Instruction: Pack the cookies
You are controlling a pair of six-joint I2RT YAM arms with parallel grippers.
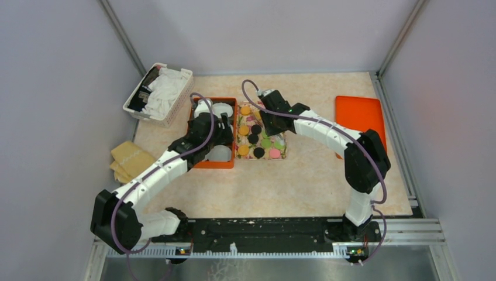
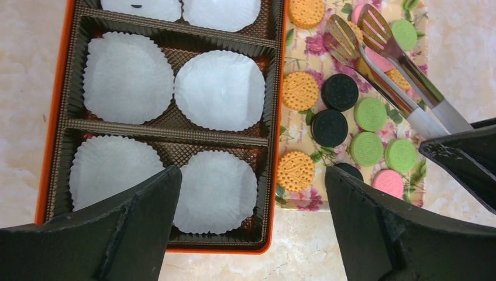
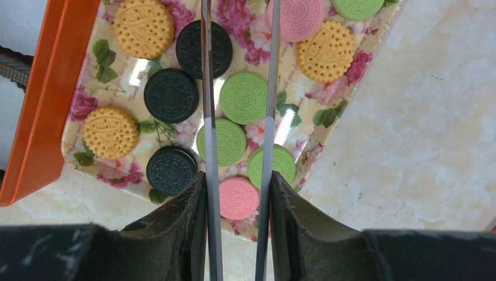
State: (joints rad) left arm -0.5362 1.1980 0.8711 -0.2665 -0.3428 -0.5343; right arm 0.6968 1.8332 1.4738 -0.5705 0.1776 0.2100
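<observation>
Several orange, pink, green and black cookies (image 1: pixel 257 137) lie on a floral tray (image 1: pixel 283 153) in the middle of the table. My right gripper (image 1: pixel 270 120) is shut on metal tongs (image 3: pixel 208 117) and holds them over the tray. The tong arms stand apart, with a green cookie (image 3: pixel 244 96) and a pink cookie (image 3: pixel 238 198) below the gap; the tips grip an orange cookie. My left gripper (image 2: pixel 252 171) is open and empty above the middle of the orange box (image 2: pixel 55 111). The box holds white paper cups (image 2: pixel 219 91) and no cookies.
A white basket with cloths (image 1: pixel 159 93) stands at the back left. A flat orange lid (image 1: pixel 360 117) lies at the right. A folded tan cloth (image 1: pixel 130 159) lies at the left edge. The orange box touches the floral tray's left side.
</observation>
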